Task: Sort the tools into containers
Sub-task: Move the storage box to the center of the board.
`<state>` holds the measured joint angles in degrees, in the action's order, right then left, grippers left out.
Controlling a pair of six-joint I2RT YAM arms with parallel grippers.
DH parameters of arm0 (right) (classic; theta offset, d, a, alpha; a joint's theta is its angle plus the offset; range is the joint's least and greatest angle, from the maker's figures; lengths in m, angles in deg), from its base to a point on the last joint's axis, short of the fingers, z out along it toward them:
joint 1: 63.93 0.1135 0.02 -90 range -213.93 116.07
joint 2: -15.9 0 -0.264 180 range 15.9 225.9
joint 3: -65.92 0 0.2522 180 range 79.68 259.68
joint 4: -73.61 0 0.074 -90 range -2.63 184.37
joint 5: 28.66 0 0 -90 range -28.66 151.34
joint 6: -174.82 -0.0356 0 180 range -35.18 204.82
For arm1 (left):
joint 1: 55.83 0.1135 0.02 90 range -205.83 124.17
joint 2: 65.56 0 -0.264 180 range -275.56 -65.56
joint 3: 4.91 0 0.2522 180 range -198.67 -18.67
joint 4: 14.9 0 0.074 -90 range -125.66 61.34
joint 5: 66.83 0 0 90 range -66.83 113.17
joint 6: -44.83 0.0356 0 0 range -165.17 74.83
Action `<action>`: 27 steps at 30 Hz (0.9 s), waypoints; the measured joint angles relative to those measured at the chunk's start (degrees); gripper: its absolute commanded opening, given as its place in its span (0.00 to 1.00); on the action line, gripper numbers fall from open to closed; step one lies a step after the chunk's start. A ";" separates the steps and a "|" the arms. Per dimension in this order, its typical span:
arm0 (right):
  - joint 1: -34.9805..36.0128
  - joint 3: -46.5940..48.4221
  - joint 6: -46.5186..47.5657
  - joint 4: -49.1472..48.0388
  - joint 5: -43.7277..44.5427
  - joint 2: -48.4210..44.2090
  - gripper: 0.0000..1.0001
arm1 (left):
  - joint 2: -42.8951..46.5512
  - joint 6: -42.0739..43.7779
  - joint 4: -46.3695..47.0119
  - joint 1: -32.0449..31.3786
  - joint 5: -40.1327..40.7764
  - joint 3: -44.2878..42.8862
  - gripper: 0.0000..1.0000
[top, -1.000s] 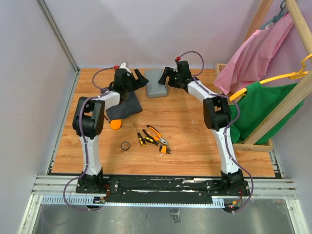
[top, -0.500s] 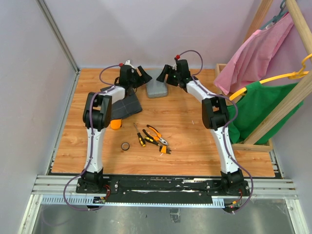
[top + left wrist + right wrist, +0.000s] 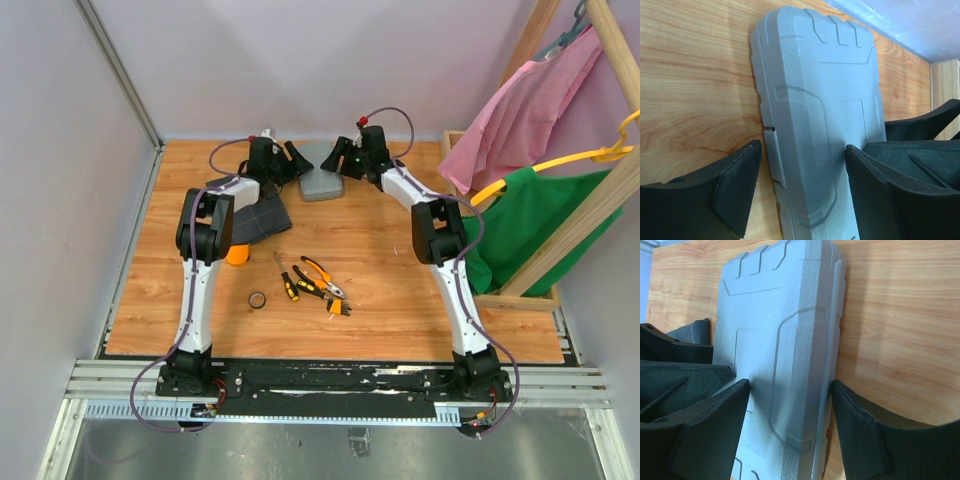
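The flat light-grey hard plastic case (image 3: 320, 175) is seen lying closed on the wooden table (image 3: 400, 280), far from the arm bases. Its left edge is straddled by the left gripper (image 3: 802, 146) and its right edge by the right gripper (image 3: 790, 382). Both pairs of jaws are spread, not clenched. The dark grey square fabric pouch (image 3: 258, 215) is laid left of the case. The orange-and-black-handled pliers (image 3: 322, 276) are found nearer than it, well apart.
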<state>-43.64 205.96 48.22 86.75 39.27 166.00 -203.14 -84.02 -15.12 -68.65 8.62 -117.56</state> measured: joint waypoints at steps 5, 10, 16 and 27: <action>-0.04 0.74 -0.26 -0.24 -0.81 0.52 0.59 | -0.70 0.22 -0.13 -0.02 -1.33 -1.14 0.62; -0.17 -0.46 -0.35 -1.49 -1.05 0.13 0.57 | -0.70 0.90 -0.22 0.00 -1.73 -1.20 0.60; -0.20 -10.05 0.92 -3.87 -0.02 -5.77 0.57 | 0.31 1.55 1.20 -0.85 -3.13 0.85 0.60; -1.55 -38.32 3.30 -5.57 1.16 -24.94 0.58 | 9.64 1.29 3.61 -6.54 -4.96 15.41 0.58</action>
<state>-45.19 167.64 51.52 81.18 40.43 141.07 -193.50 -82.73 -11.51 -75.19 3.66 -102.15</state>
